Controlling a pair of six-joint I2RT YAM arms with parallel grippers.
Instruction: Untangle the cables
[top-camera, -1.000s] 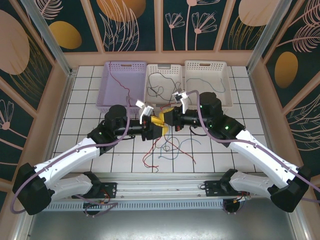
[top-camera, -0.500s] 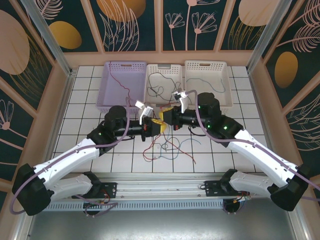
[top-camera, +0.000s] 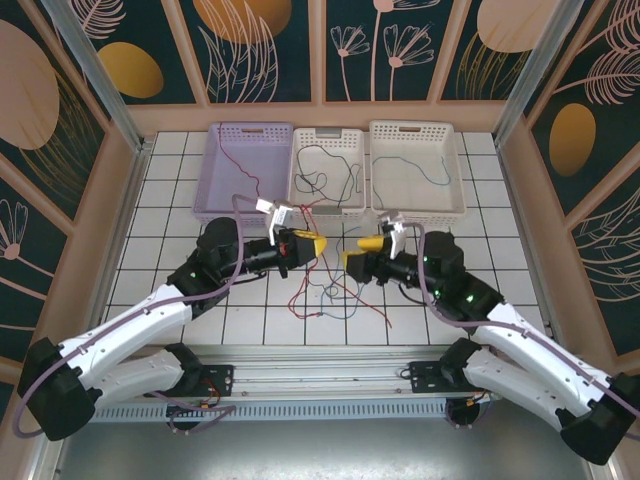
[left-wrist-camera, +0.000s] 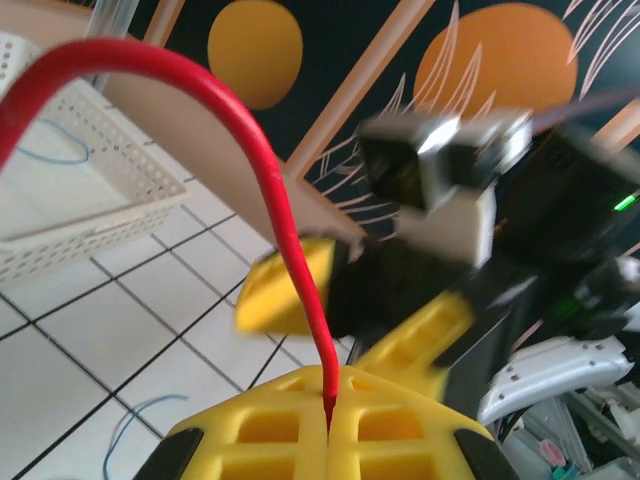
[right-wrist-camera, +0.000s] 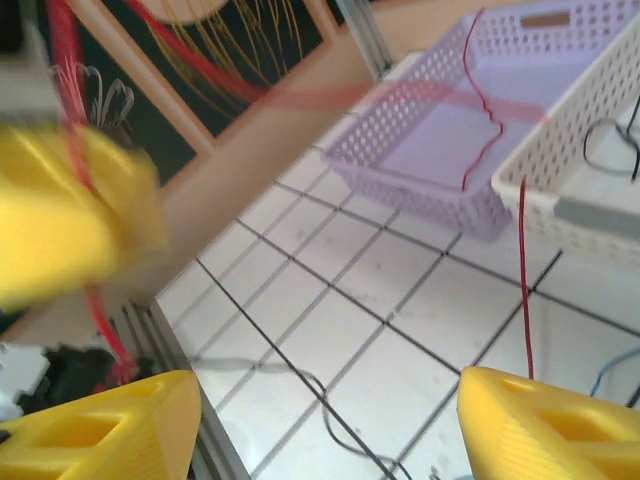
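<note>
Cables (top-camera: 335, 292) are seen as a loose red, blue and dark tangle on the white tiles (top-camera: 170, 215), below and between the two sets of yellow fingers in the top view. One red cable (left-wrist-camera: 272, 200) is clamped by the L gripper (left-wrist-camera: 330, 392). Its fingers are pressed together w/ the strand coming out of the seam and arching up and over to the left in the L wrist view. The R gripper (right-wrist-camera: 328, 400) is held w/ fingers wide apart and nothing gripped. Tiles and a thin dark strand are seen under the gap. A red strand (right-wrist-camera: 522, 280) hangs just above the tip of the right-hand finger in the R wrist view; contact can't be told. The two sets of fingertips face each other, apart. Beyond them three baskets are lined up: purple basket (top-camera: 214, 170) w/ a red wire (top-camera: 243, 170), mid basket (top-camera: 297, 170) w/ a dark wire (top-camera: 318, 180), right basket (top-camera: 456, 170) w/ a blue wire (top-camera: 425, 170).
</note>
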